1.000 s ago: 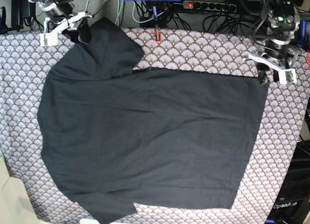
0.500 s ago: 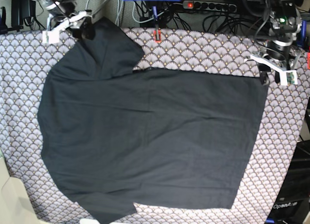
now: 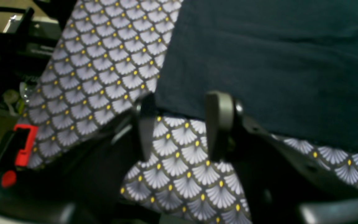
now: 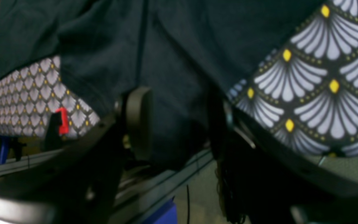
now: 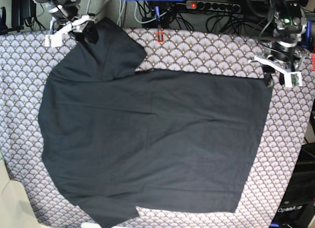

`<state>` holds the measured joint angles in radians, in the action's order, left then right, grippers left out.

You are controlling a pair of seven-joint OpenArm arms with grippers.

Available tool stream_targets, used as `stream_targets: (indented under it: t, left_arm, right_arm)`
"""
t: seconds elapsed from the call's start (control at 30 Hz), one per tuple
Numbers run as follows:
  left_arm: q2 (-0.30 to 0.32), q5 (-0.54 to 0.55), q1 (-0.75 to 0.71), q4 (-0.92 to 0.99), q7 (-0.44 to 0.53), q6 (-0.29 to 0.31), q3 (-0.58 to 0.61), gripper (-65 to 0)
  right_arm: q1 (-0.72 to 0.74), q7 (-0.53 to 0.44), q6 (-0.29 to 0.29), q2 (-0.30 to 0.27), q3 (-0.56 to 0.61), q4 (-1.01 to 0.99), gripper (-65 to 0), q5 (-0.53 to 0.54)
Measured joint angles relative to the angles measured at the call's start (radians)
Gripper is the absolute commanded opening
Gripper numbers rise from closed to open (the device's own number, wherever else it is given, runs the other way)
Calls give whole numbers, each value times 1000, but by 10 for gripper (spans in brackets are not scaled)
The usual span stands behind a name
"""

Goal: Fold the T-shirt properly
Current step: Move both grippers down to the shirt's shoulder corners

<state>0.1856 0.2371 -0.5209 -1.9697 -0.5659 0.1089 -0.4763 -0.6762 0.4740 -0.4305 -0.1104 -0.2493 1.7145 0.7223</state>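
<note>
We see T-shirt (image 5: 152,139) spread flat across tabletop, on scallop tablecloth (image 5: 216,53), sleeve (image 5: 110,46) reaching far left corner. Left to right in base view: right tool (image 5: 81,27) at sleeve's far tip; wrist view shows fingers (image 4: 138,121) parted, sleeve cloth hanging between them, right finger dark and blurred, so we cannot tell whether they pinch it. Left tool (image 5: 276,75) at shirt's far right corner, fingers (image 3: 218,124) spread, bare tablecloth between, hem just beyond tips.
</note>
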Motion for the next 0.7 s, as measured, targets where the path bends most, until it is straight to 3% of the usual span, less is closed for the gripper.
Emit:
stream_targets:
  t: [0.17,0.33,0.47,0.7]
  left_arm:
    - [0,0,0,0,0,0,0,-384]
    - [0,0,1,0,1,0,-1,-384]
    - [-2,0,1,0,0,0,-1,-384]
    - [-3,0,0,0,1,0,-1,-385]
  right_arm:
    - [2,5,0,0,3,0,-451,-1]
    - [-3,27,1,-1,-1,32,-430,-4]
    - [-3,139,1,1,-40,72,-398,-8]
    - [-2,159,1,1,-115,104,-369,-8]
